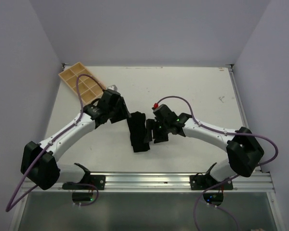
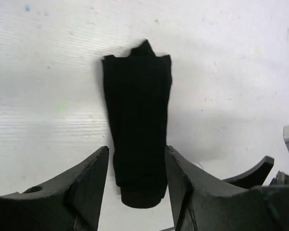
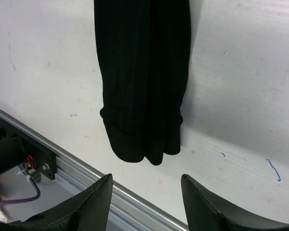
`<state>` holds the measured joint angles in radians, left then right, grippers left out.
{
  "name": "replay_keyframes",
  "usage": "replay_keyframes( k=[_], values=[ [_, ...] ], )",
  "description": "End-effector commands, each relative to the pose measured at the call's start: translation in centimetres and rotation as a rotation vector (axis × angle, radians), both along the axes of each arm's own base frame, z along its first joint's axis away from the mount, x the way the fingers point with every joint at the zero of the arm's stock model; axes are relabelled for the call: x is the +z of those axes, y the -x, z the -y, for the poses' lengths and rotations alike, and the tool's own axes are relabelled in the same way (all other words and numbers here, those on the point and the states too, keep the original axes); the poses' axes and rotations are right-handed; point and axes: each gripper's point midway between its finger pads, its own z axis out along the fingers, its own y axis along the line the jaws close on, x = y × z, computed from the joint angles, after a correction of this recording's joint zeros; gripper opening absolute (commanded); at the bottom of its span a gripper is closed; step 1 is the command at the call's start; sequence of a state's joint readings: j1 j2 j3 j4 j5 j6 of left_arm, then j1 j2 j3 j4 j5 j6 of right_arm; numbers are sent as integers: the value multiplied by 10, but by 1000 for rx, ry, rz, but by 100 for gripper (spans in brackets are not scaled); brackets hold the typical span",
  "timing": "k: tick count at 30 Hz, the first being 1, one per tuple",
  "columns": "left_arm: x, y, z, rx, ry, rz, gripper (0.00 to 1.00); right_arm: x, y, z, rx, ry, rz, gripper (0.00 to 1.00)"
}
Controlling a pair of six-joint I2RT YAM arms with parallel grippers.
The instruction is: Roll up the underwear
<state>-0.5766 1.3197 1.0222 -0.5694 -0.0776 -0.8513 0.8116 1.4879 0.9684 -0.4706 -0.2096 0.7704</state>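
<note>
The underwear (image 1: 136, 131) is a long black folded strip lying flat on the white table between the two arms. My left gripper (image 1: 124, 114) hovers at its far end. In the left wrist view the strip (image 2: 137, 115) runs away from the camera, and its near rounded end lies between the open fingers (image 2: 86, 185) of the left gripper (image 2: 137, 161). My right gripper (image 1: 151, 131) sits beside the strip's right edge. In the right wrist view the underwear's end (image 3: 142, 86) lies just beyond the right gripper (image 3: 147, 187), which is open and has only bare table between its fingers.
A tan divided tray (image 1: 82, 82) leans at the back left corner. An aluminium rail (image 1: 149, 180) runs along the table's near edge and also shows close under the right fingers as the rail (image 3: 77, 161). Grey walls enclose the table on three sides.
</note>
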Motion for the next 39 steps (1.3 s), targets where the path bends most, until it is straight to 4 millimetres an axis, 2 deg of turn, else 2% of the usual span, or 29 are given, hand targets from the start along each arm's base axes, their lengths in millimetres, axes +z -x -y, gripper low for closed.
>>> replay_keyframes(
  k=[1, 2, 3, 4, 7, 13, 18, 26, 32, 35, 36, 39],
  values=[
    [-12, 0, -24, 14, -3, -46, 54, 5, -3, -23, 29, -35, 13, 63],
    [-16, -1, -28, 21, -3, -52, 54, 6, -7, -26, 30, -30, 24, 63],
    [-22, -1, -33, 27, -6, -67, 54, -5, -5, -26, 36, 4, 5, 63],
    [-28, 0, -33, 19, -3, -91, 54, -3, -9, -30, 40, 6, 15, 63],
    [-38, 0, -36, 11, -9, -127, 54, -15, -11, -33, 44, 39, 3, 63],
    [-42, 1, -39, 3, -26, -133, 54, -22, -17, -32, 33, 105, 2, 59],
    [-48, 1, -40, 1, -30, -143, 54, -29, -12, -25, 40, 125, -13, 52],
    [-55, -1, -37, -12, -28, -157, 53, -30, 2, -26, 46, 107, -34, 57],
    [-57, -2, -36, -13, -33, -163, 53, -36, 7, -28, 52, 119, -39, 55],
    [-56, -4, -36, -14, -35, -159, 53, -34, 3, -27, 51, 131, -22, 45],
    [-56, -5, -36, -18, -37, -157, 53, -33, 4, -24, 53, 144, -25, 32],
    [-58, -5, -36, -23, -43, -160, 53, -31, 2, -20, 62, 166, -13, 17]
  ],
)
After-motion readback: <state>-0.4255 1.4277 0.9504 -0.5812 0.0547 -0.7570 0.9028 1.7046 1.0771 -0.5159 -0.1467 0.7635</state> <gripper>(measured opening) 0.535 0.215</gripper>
